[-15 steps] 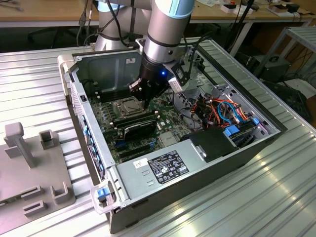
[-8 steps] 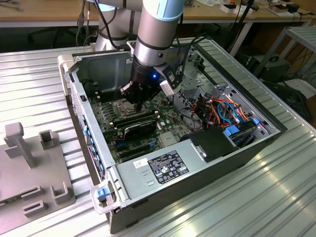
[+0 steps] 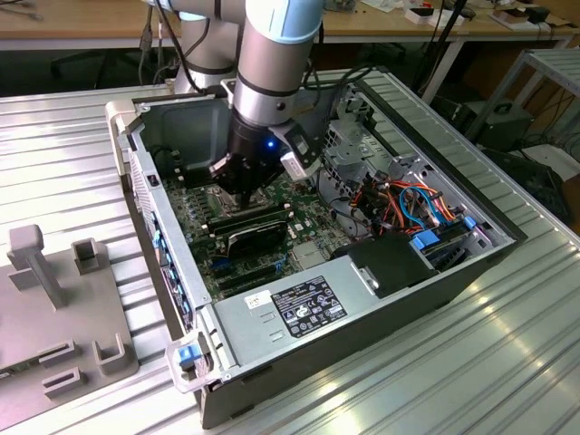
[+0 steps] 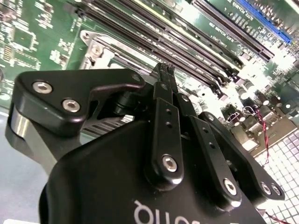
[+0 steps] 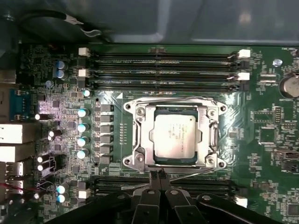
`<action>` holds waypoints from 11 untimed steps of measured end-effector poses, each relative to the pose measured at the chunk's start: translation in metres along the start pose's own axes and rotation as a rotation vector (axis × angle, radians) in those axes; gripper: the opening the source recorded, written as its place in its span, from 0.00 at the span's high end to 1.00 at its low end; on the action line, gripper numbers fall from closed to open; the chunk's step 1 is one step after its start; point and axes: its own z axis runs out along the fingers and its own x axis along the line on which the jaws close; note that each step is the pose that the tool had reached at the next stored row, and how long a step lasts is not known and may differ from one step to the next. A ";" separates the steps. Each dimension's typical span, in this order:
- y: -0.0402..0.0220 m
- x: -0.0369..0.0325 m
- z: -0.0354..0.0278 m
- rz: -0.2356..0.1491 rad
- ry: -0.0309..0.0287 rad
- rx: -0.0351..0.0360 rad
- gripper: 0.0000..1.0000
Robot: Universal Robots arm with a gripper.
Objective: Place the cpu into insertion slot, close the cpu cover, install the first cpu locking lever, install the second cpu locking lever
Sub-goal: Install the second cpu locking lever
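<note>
My gripper (image 5: 157, 173) hangs low over the green motherboard (image 5: 275, 154) inside the open computer case (image 3: 435, 281), with its two black fingertips (image 5: 153, 175) pressed together and nothing pinched between them. In the first wrist view the tips sit right at the edge of the insertion slot (image 5: 176, 134), just beside its silver rim on the side nearest the lower bank of black memory slots (image 5: 205, 183). The cpu (image 5: 176, 136) already lies flat in the socket, its silvery-grey top facing up. The cpu cover (image 5: 211, 135) is folded down around it, framing the chip through its square window. A thin wire locking lever (image 5: 191, 171) runs along the socket edge close to my fingertips; I cannot tell whether it is latched. In the second wrist view my closed fingers (image 4: 164, 81) point toward the socket's metal frame (image 4: 100, 49). In the exterior view, my arm (image 3: 272, 54) reaches down into the case from above.
</note>
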 end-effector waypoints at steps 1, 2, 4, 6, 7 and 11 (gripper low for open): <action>0.0004 0.0017 0.0016 0.000 0.0000 0.0002 0.89; 0.0006 0.0033 0.0026 0.000 -0.0001 0.0001 0.89; 0.0009 0.0079 0.0044 0.000 0.0000 0.0002 0.89; 0.0017 0.0134 0.0065 0.000 -0.0001 0.0001 0.89; 0.0022 0.0147 0.0073 0.000 -0.0001 0.0003 0.89; 0.0026 0.0195 0.0090 0.000 -0.0001 0.0002 0.89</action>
